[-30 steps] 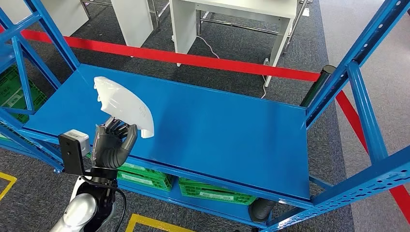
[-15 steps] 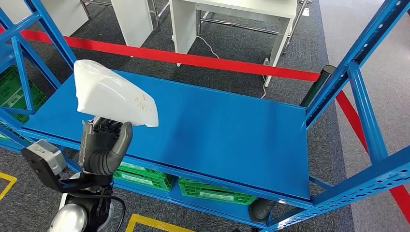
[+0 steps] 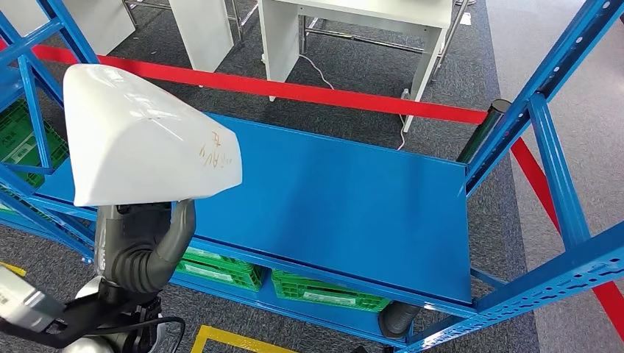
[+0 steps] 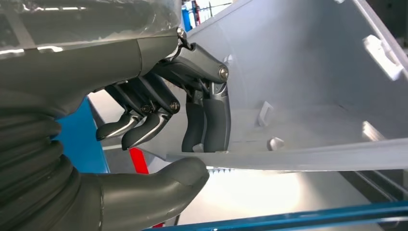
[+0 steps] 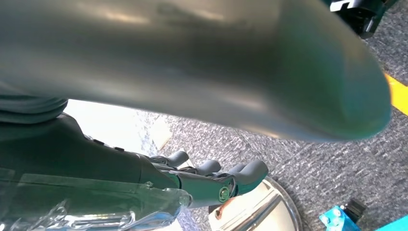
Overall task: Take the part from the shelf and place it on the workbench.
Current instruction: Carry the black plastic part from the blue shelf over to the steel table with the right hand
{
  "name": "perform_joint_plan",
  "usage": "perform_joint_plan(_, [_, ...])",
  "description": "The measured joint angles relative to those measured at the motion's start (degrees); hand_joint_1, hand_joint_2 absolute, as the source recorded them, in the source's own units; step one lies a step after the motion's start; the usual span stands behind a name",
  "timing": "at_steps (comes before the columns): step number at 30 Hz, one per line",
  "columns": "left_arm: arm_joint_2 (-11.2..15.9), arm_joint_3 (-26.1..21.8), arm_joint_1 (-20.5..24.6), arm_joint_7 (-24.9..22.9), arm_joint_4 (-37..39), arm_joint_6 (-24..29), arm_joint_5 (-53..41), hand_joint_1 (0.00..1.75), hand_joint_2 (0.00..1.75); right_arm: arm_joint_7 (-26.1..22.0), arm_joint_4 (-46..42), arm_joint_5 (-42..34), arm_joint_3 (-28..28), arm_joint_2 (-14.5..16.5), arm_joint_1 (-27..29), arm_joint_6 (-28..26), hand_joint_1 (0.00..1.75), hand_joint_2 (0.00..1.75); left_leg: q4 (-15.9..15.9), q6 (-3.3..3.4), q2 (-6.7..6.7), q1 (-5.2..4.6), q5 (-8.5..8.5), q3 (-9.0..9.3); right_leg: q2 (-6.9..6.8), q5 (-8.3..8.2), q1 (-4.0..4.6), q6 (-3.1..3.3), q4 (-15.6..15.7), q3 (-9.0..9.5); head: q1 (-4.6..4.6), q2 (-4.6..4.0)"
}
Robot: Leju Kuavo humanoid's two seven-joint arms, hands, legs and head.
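A large white moulded part (image 3: 140, 147) with handwriting on its edge is lifted well above the blue shelf board (image 3: 331, 191), close to the head camera. My left hand (image 3: 143, 246) grips it from below. In the left wrist view the dark fingers (image 4: 207, 120) reach inside the part's ribbed hollow side (image 4: 308, 72) and the thumb (image 4: 159, 187) presses under its rim. My right hand (image 5: 211, 178) hangs over grey carpet with its fingers apart from the thumb and nothing in it.
Blue shelf uprights (image 3: 559, 169) frame the board on both sides. Green crates (image 3: 324, 290) sit on the lower level, another (image 3: 22, 140) at the left. Red floor tape (image 3: 294, 92) and white table legs (image 3: 346, 29) lie beyond the shelf.
My left hand has raised the white part off the shelf and toward the camera. The part has turned so its smooth outer face shows and it looks much larger.
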State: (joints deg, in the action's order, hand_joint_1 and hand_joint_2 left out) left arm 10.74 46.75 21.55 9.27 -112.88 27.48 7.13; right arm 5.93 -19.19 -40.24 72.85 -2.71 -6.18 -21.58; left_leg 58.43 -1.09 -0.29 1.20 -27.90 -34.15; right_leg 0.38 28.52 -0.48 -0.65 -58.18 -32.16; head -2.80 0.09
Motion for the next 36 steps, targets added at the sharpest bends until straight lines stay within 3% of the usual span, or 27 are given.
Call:
perform_joint_plan(26, [0.3,3.1,2.0,-0.3,-2.7,-0.1,-0.5,1.75,1.75,-1.3,1.0,-1.1,-0.5,1.0,0.0,-0.5,0.0,0.0,0.0,0.0,0.0,0.0,0.0,0.01,0.0,0.0,0.0,0.0,0.0,0.0,0.0,0.0])
perform_joint_plan(36, [0.3,3.4,2.0,1.9,-2.6,-0.6,2.3,1.75,1.75,-1.2,1.2,-1.3,-0.5,1.3,0.0,-0.5,0.0,0.0,0.0,0.0,0.0,0.0,0.0,0.01,0.01,0.0,0.0,0.0,0.0,0.0,-0.01,0.0])
